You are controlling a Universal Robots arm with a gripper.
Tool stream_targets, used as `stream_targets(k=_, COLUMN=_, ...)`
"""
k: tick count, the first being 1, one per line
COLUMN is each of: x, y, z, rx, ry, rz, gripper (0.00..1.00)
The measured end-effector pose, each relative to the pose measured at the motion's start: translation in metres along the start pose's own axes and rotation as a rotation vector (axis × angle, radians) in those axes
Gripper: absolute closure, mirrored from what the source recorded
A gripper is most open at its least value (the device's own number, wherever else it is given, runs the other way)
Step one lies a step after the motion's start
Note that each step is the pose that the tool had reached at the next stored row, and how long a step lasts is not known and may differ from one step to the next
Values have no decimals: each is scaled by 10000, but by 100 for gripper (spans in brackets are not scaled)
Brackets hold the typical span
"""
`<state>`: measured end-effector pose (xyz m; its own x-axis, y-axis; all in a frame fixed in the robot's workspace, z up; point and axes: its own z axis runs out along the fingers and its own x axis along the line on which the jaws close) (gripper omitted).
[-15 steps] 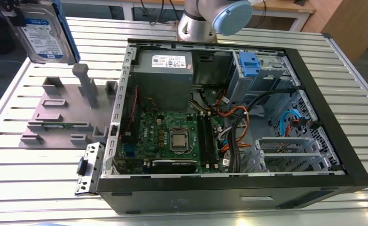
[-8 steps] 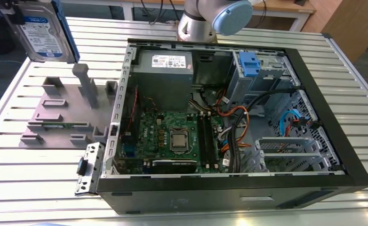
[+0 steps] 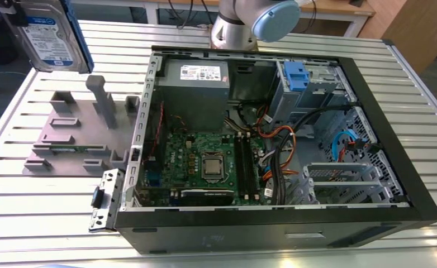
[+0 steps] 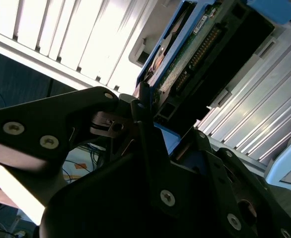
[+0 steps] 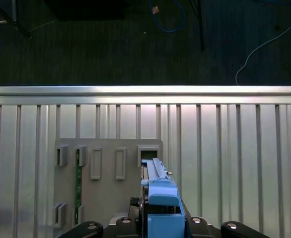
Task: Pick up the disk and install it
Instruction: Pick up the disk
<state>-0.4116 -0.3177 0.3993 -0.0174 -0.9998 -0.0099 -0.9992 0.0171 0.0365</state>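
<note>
Pinching the disk (image 4: 185, 57) by one end, the gripper (image 4: 158, 121) is seen in the second wrist view with its matte black fingers (image 4: 141, 111) pressed against the drive's two broad sides; how far they reach along it is hidden by the gripper's own body. A green circuit board (image 4: 178, 74) with a row of connector pins is exposed on one flat face. In the first wrist view the drive is shown edge-on, and a bright blue plastic bracket (image 5: 161, 201) is wrapped around it. In the exterior view the disk is held in the air at that view's far left, its white-and-blue label (image 3: 51, 28) turned to the camera and its top cut off by the frame. Below it, on the ribbed aluminium table (image 3: 24, 201), a grey moulded fixture (image 3: 77, 125) with slots and upright posts is laid, and a thin green memory stick (image 3: 66, 148) is lodged in one slot. To the exterior view's right of the fixture an open black computer case (image 3: 278, 234) is set flat, with a green motherboard (image 3: 203, 162), a grey metal power supply (image 3: 196, 84), a small blue latch (image 3: 296, 75) and coloured cables (image 3: 278, 139); what lies under the cables cannot be made out. The silver arm (image 3: 233, 30) is cut off at the far edge.
</note>
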Motion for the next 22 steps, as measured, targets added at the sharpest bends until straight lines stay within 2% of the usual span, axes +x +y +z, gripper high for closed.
stream_targets(k=22, x=-2, y=6, z=-148, rx=0, ry=0, rz=0, gripper=63)
